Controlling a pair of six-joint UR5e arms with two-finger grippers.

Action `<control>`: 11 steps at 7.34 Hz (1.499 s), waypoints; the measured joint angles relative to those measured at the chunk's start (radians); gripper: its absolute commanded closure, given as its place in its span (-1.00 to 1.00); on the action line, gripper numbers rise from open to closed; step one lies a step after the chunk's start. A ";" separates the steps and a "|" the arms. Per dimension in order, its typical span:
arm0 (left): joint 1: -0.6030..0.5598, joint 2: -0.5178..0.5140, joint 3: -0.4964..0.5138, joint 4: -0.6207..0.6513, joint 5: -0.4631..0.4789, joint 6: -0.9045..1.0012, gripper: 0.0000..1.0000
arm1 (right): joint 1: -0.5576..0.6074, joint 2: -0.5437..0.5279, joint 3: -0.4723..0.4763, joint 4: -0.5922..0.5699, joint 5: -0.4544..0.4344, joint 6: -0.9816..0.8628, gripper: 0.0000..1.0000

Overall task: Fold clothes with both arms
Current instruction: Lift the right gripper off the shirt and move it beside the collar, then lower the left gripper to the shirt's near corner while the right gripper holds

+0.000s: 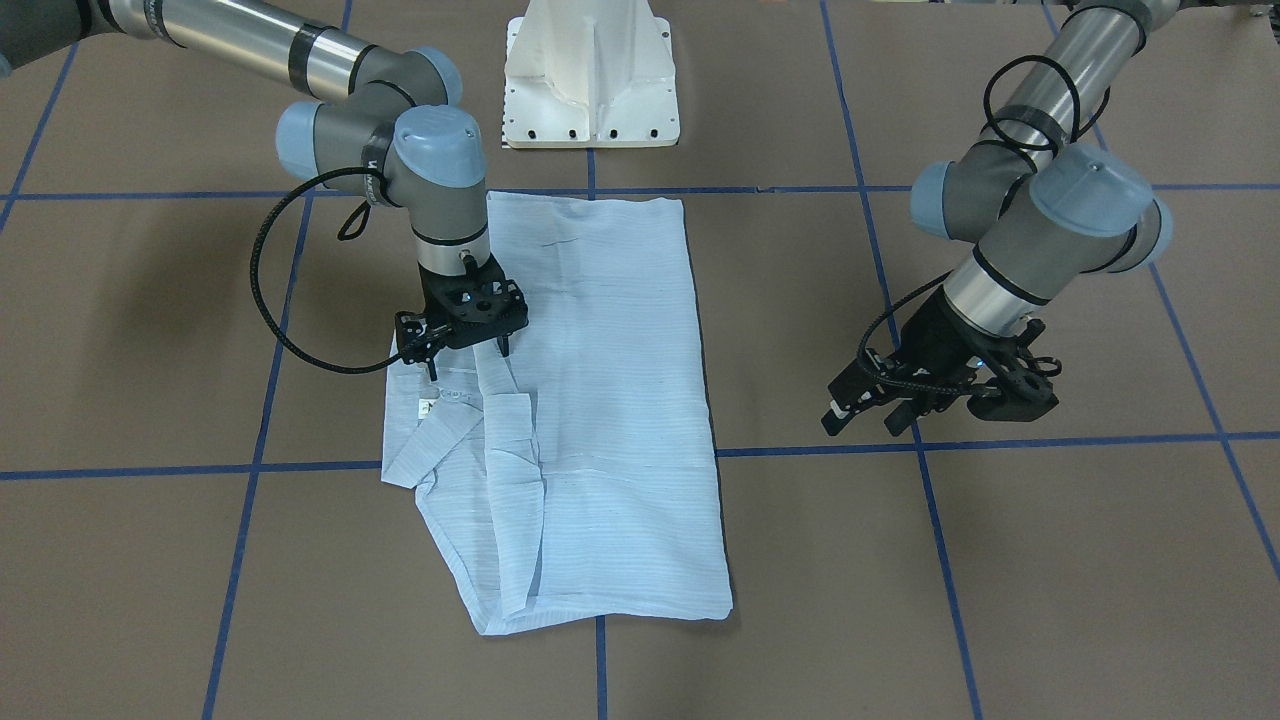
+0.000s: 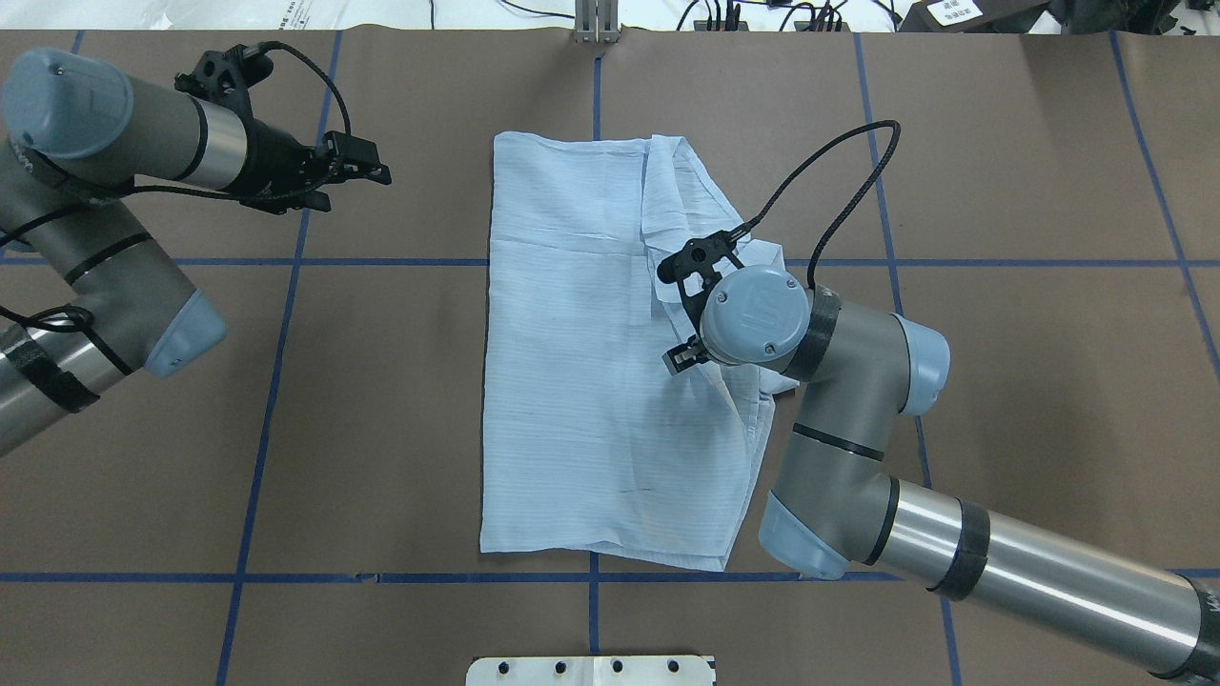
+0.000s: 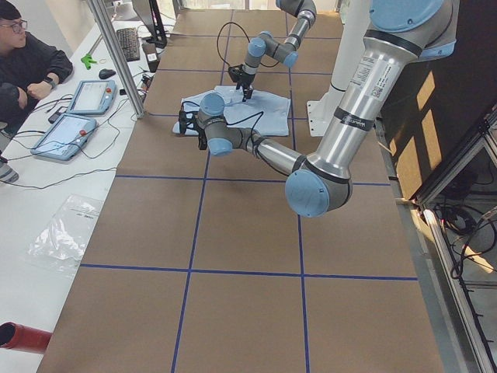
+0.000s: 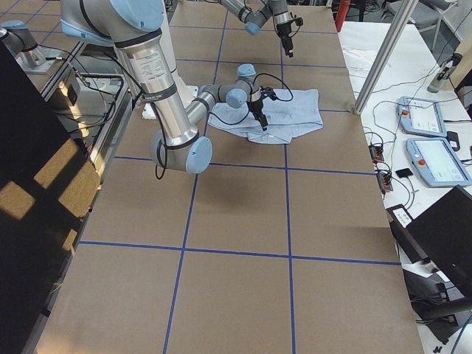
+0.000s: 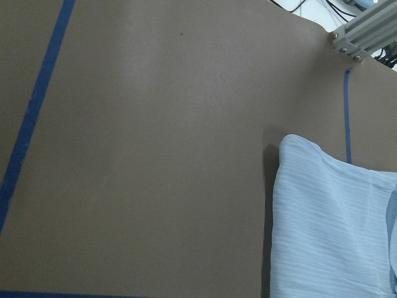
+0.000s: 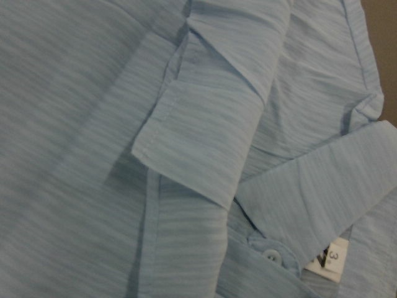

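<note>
Right gripper (image 1: pixel 468 357): points straight down, just above the cloth. Its jaws look parted and bare, grasping nothing.
Directly under it: the shirt's collar (image 6: pixel 310 192), with a folded-in cuff (image 6: pixel 192 149) beside it, and a small button (image 6: pixel 270 254) and the neck tag (image 6: pixel 329 261) close by.
Why it hangs there: this is probably the untidy spot, where loose layers overlap. It seems to be lined up to pinch one of them.
Shirt (image 1: pixel 600 400): lies flat on the table (image 1: pixel 1000 560) as one long panel that runs out from under the gripper in both directions.
Edge away from that gripper: straight and clean, so that side looks finished.
Edge on the gripper's side: rumpled, with sleeve and collar cloth spilling past the outline. The work left to do seems to be here.
Left gripper (image 2: pixel 376 162): well apart from the shirt, beyond its clean edge, and pointing down at a slant over bare table. Its fingers look spread and hold nothing.
Why it is out there: probably kept clear so the cloth stays undisturbed. Its camera catches only one shirt corner.
Blue tape lines (image 1: pixel 1000 440): cross the table under the panel, which lies roughly square to them.
</note>
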 measured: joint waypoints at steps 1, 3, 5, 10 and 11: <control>0.000 -0.003 0.004 -0.001 0.000 0.000 -1.00 | 0.018 -0.009 0.000 0.000 0.008 -0.012 -1.00; 0.001 -0.005 0.007 -0.003 0.000 -0.001 -1.00 | 0.082 -0.059 0.007 0.002 0.028 -0.095 -1.00; 0.001 -0.008 0.008 0.000 0.000 -0.001 -1.00 | 0.197 -0.127 0.045 0.003 0.118 -0.225 -1.00; 0.027 -0.009 -0.031 0.012 -0.001 -0.008 -1.00 | 0.276 -0.149 0.132 0.002 0.302 -0.221 -1.00; 0.059 -0.005 -0.068 0.035 0.000 -0.025 -1.00 | 0.276 -0.155 0.150 0.001 0.343 -0.164 -1.00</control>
